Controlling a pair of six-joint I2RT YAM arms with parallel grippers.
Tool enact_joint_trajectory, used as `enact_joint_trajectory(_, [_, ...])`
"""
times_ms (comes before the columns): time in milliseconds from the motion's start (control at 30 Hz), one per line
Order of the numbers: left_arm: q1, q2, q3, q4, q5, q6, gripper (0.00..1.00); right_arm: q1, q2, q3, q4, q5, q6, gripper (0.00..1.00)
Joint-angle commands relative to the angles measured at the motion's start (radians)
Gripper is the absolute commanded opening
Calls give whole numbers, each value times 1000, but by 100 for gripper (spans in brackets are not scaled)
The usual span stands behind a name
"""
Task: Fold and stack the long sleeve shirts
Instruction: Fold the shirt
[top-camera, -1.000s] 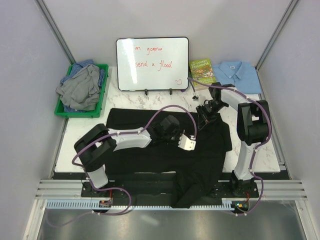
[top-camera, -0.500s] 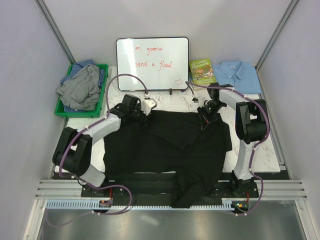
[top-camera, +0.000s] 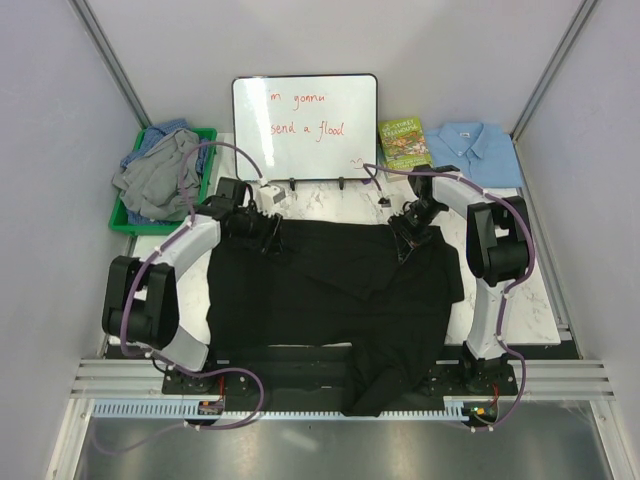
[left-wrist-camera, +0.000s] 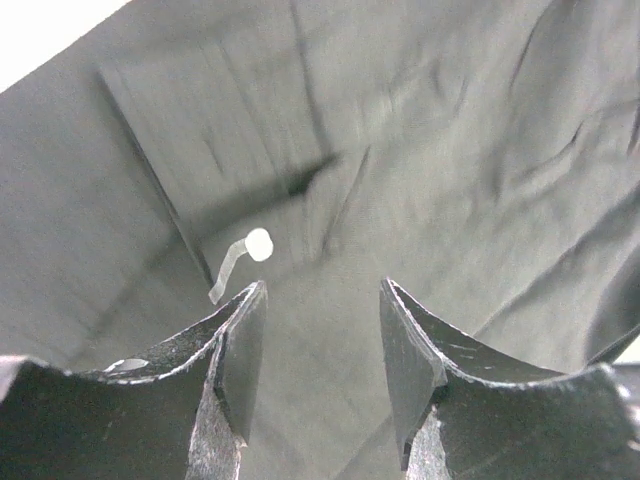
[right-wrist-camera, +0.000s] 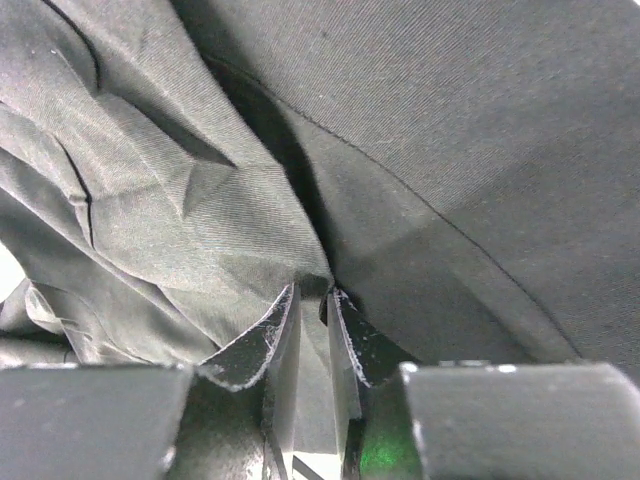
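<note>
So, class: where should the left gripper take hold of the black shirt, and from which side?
Probably the far left edge, from above: the black shirt lies flat, the open left gripper hangs over it, and the right gripper pinches the far right edge.

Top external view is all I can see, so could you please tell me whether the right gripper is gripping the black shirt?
Observer: Yes. In the right wrist view the right gripper is shut on a fold of the black shirt, which is pinched between its fingertips.
Operator: Thank you. Is the left gripper holding anything?
Observer: No. The left wrist view shows the left gripper open over the shirt, with nothing between its fingers.
Operator: Is there any landmark near it?
Observer: A small pale button lies just ahead of one fingertip.
</note>
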Motion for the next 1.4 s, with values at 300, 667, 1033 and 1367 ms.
enact_joint_trajectory(300, [60, 246, 204, -41, -48, -219, 59, 1, -12, 91, -94, -49, -49, 37])
enact_joint_trajectory(667, [73, 347, 256, -44, -20, -272, 63, -16, -41, 164, -144, -166, -65, 41])
enact_joint_trajectory(1033, [73, 417, 285, -32, 49, -322, 56, -34, -34, 170, -141, -177, -55, 41])
enact_joint_trajectory(1367, [73, 338, 259, 20, 221, -307, 18, -37, -34, 160, -131, -189, -51, 41])
